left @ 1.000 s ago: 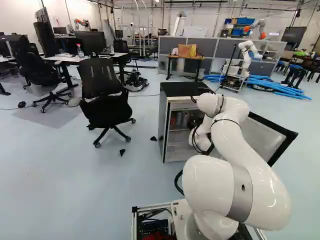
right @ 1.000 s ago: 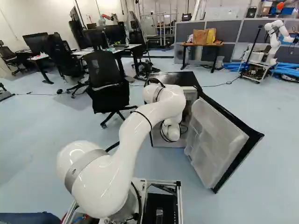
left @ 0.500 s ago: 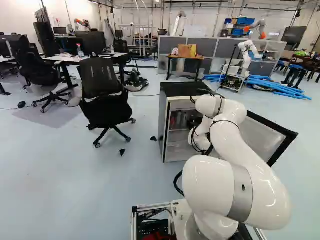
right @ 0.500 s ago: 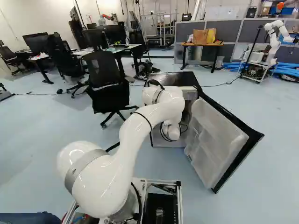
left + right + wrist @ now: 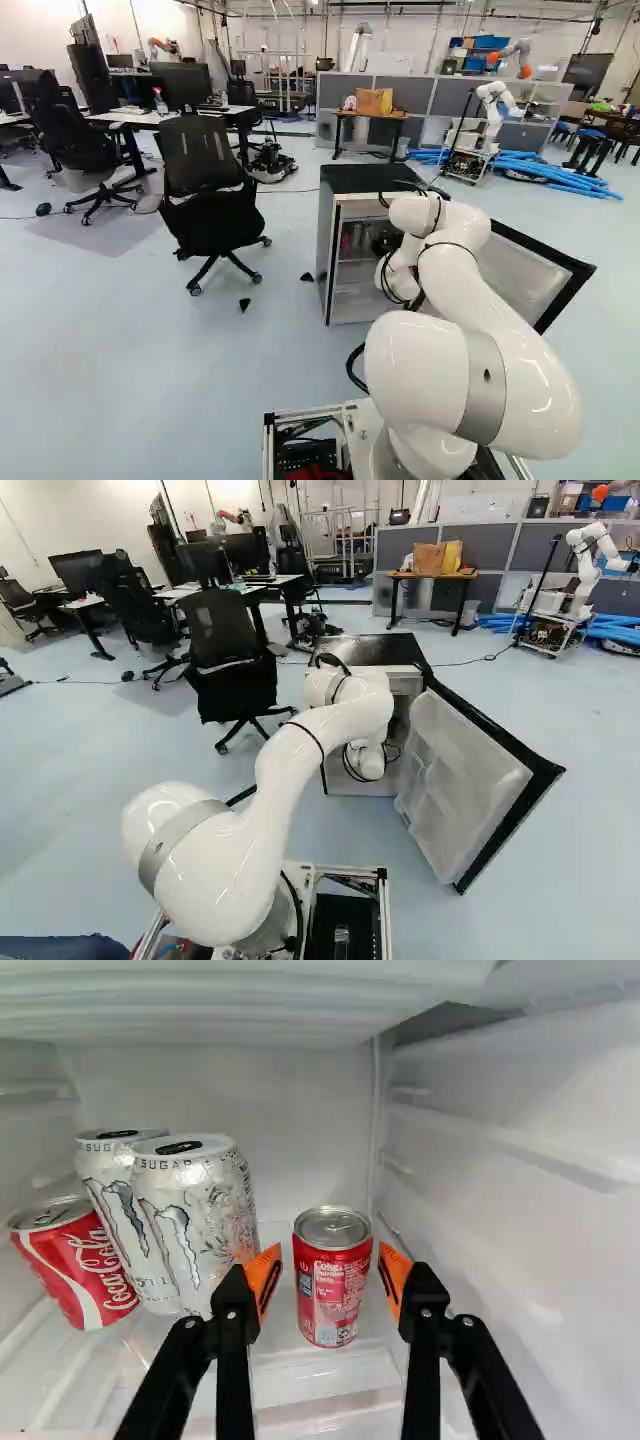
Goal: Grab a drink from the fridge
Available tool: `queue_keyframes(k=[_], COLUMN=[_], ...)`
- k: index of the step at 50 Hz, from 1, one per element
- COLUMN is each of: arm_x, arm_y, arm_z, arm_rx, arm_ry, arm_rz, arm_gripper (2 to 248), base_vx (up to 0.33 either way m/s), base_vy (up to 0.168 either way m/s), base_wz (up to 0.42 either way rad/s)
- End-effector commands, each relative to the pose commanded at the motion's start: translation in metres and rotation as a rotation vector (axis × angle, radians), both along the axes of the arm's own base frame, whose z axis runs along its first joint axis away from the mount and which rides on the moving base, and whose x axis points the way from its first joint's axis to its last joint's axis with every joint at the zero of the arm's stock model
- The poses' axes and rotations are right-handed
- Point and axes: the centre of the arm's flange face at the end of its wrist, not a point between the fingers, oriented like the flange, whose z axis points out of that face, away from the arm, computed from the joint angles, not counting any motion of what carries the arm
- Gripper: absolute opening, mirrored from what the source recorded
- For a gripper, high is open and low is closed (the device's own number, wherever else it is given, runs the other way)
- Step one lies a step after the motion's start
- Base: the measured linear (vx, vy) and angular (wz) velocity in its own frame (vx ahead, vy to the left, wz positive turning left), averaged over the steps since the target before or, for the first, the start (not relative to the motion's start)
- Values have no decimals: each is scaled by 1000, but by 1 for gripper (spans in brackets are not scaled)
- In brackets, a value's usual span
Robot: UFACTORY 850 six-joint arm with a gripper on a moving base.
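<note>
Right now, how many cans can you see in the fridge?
4. One red can is between the open fingers of my hand. Beside it is a tall silver can, with another silver can partly behind that, and a second red can past those. More could hide behind.

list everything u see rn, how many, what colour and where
near can: one, red, standing between the pincer's fingertips
tall cans: two, silver, beside it
other can: one, red, past the tall cans
fridge: one, grey, black top, ahead of the base
door: one, black-edged, wide open
office chairs: at least three, black, by the desks
desks: at least two, white-topped
monitors: several, black, on desks
wooden table: one, brown, beyond the fridge
another robot: one, white, on a cart
tubes: several, blue, near that cart
arm: one, white, reaching into the fridge
pincer: one, black, orange pads, open
</note>
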Motion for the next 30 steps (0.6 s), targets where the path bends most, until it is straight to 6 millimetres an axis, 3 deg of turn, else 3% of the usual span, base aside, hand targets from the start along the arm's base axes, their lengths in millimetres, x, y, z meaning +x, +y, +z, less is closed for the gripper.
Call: queue_keyframes(k=[16, 17, 21, 22, 30], arm_x=[0, 0, 0, 0, 0], arm_y=[0, 0, 0, 0, 0], arm_z=[0, 0, 0, 0, 0], arm_rx=[0, 0, 0, 0, 0], arm_ry=[0, 0, 0, 0, 0], arm_rz=[0, 0, 0, 0, 0], arm_gripper=[152, 141, 141, 105, 93], base_vx=[0, 0, 0, 0, 0], base_vy=[0, 0, 0, 0, 0], base_wz=[0, 0, 0, 0, 0])
